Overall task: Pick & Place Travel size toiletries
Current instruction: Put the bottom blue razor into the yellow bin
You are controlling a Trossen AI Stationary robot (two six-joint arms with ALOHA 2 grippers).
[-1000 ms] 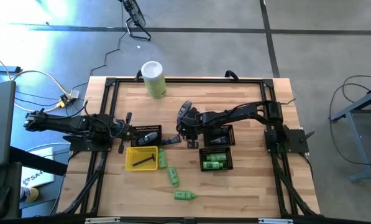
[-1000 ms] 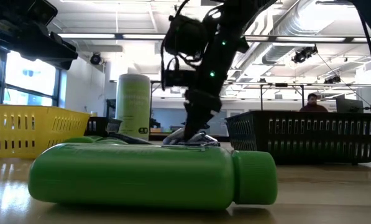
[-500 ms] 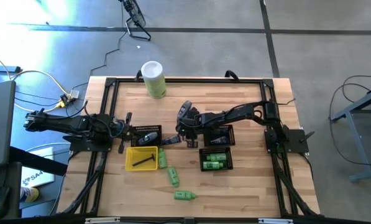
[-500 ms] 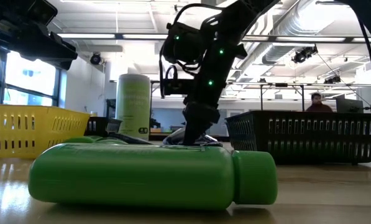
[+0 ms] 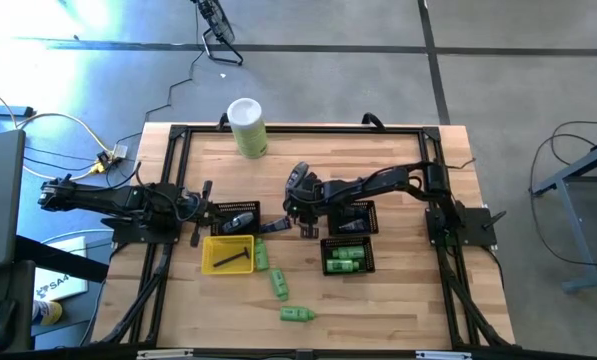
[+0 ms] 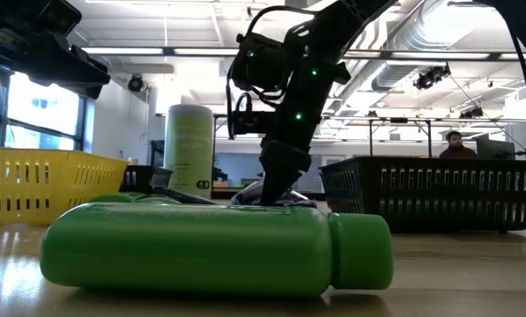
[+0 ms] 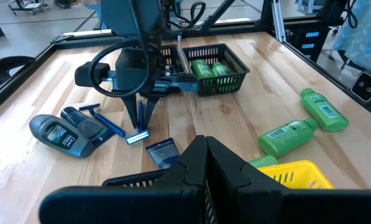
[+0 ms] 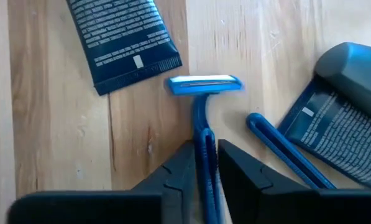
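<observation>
A blue razor (image 8: pixel 204 84) lies on the wood at mid-table, its handle running back between the fingers of my right gripper (image 8: pixel 205 155), which is closing on it. In the left wrist view the same gripper (image 7: pixel 145 121) points steeply down over the razor (image 7: pixel 137 137). Beside it lie a dark tube (image 8: pixel 126 37), a second blue razor handle (image 8: pixel 284 149) and a grey-blue tube (image 8: pixel 340 118). Three green bottles (image 5: pixel 279 285) lie nearer the front edge. My left gripper (image 7: pixel 205 155) waits shut at the table's left. My right gripper has the blue razor's handle (image 8: pixel 203 140) between its two fingers, a short way behind the head. The fingers come steeply from above, one on each side of the handle. The razor lies flat on the table, its head (image 8: pixel 205 83) on the wood.
A black basket (image 5: pixel 346 258) holds green bottles right of the razor, with another black basket (image 5: pixel 363 215) behind it. A yellow tray (image 5: pixel 227 254) and a black basket (image 5: pixel 236 217) stand left. A tall pale canister (image 5: pixel 248 127) stands at the far edge. A green bottle (image 6: pixel 218 251) fills the low view.
My right gripper has sunk a little toward the table over the blue razor. The razor and the tubes around it lie where they were.
</observation>
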